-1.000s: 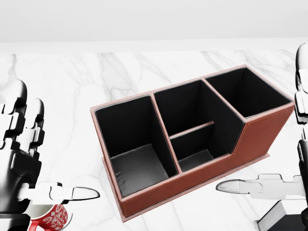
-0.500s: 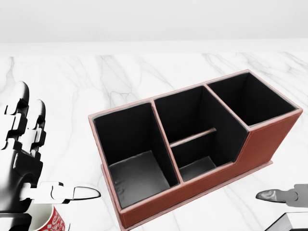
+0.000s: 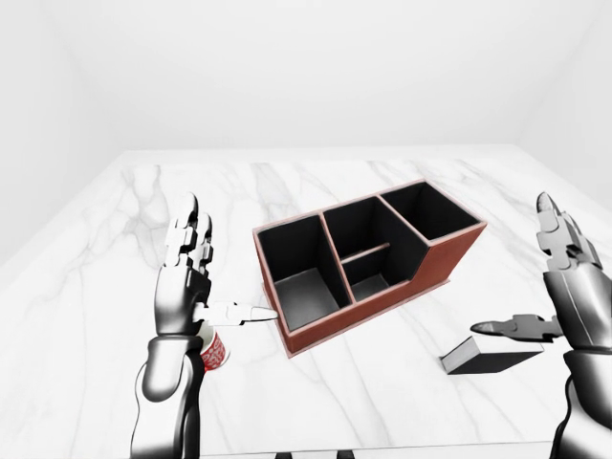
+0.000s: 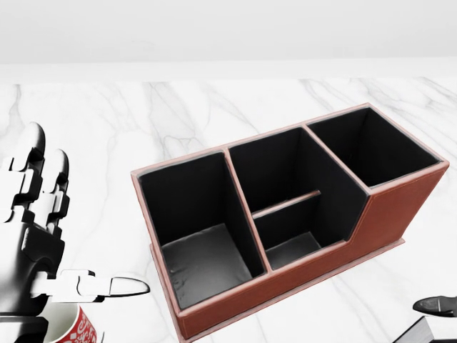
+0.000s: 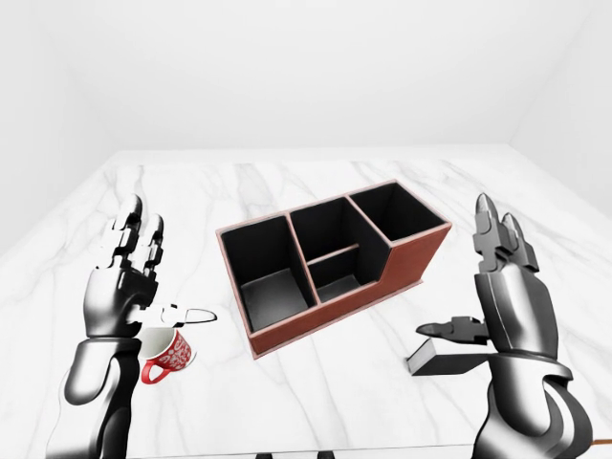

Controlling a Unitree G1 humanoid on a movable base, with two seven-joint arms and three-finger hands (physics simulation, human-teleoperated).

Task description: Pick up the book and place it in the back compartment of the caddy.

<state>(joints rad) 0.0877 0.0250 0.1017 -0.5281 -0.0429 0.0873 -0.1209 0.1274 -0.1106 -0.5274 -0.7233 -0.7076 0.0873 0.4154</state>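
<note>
The brown caddy stands in the middle of the marble table, its black compartments all empty. A dark grey book lies flat on the table to the lower right of the caddy. My right hand hovers just above the book, open, fingers pointing up and thumb stretched left over it, not touching. The head view shows only that thumb's tip and a corner of the book. My left hand is raised open to the left of the caddy, holding nothing.
A red and white mug stands under my left hand, close to the caddy's lower left corner. The white marble table stretches well beyond the caddy toward the top of the view, with plain white walls behind.
My right hand has slid right and down, nearly out of the head view; only its thumb tip remains there. The picture shifted slightly early on. Caddy, book and left hand stay put.
</note>
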